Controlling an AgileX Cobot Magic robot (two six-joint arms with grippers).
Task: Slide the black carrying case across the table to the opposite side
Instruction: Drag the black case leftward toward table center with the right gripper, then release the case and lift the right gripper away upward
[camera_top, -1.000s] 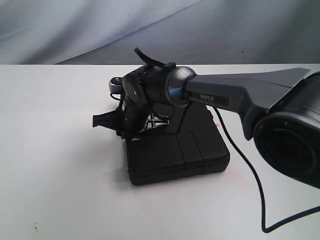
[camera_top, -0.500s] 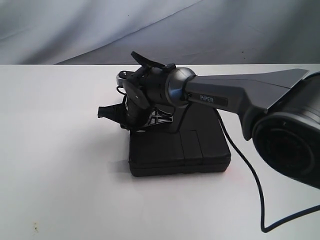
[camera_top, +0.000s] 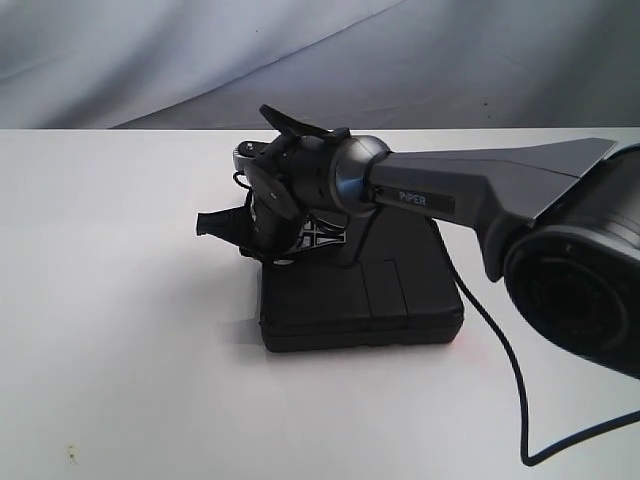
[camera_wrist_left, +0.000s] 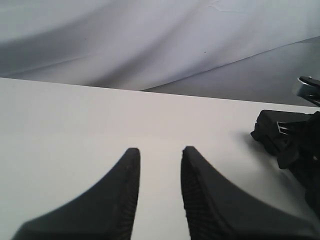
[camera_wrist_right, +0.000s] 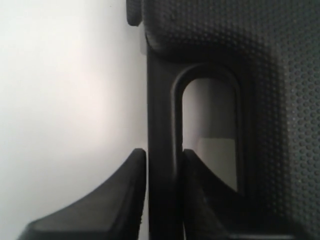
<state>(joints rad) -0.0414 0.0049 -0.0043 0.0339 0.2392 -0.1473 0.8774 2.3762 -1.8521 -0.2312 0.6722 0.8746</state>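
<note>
The black carrying case (camera_top: 360, 305) lies flat on the white table (camera_top: 120, 330), near the middle. My right gripper (camera_top: 288, 256) reaches across from the right and comes down on the case's far left edge. In the right wrist view the right gripper (camera_wrist_right: 162, 152) is part open around the bar of the case's handle (camera_wrist_right: 161, 95), one finger on the outside and one inside the handle opening. The left gripper (camera_wrist_left: 160, 150) hovers open over bare table (camera_wrist_left: 75, 115) with nothing between its fingers. It is out of the exterior view.
A black cable (camera_top: 505, 365) trails from the right arm (camera_top: 480, 190) across the table at the right. A grey cloth backdrop (camera_top: 300, 50) hangs behind the table's far edge. The right arm's wrist (camera_wrist_left: 292, 137) shows at the side of the left wrist view.
The case has turned a little, squaring up with the table edge, and its near left corner has shifted slightly right and away. The right gripper moved with it.
</note>
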